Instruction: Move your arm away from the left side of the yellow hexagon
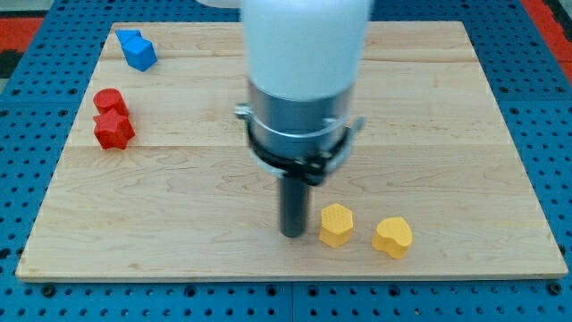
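Observation:
The yellow hexagon (pixel 336 224) lies on the wooden board (pixel 179 206) near the view's bottom, right of centre. My tip (pixel 292 234) stands just to the hexagon's left, close to it but not touching. The white and grey arm body (pixel 304 80) rises above it and hides part of the board's middle. A yellow heart-shaped block (pixel 392 236) lies to the right of the hexagon, a small gap apart.
Two red blocks (pixel 112 118) sit touching each other at the view's left. A blue block (pixel 138 49) lies near the top left corner. A blue pegboard surface (pixel 27 179) surrounds the board.

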### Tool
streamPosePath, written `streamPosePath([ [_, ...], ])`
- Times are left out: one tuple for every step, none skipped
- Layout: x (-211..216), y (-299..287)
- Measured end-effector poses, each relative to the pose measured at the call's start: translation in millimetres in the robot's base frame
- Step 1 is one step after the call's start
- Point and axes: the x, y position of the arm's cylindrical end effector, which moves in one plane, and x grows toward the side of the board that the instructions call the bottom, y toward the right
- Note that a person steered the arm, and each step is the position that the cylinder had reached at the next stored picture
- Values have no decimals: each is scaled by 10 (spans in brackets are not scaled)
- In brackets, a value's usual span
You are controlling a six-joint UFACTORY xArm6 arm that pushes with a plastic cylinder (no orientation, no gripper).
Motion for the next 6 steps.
streamPosePath([
  [-344, -719],
  [-864, -1013],
  [-1413, -1255],
  [-1979, -1445],
  [-2245, -1728],
  [-2353, -2304],
])
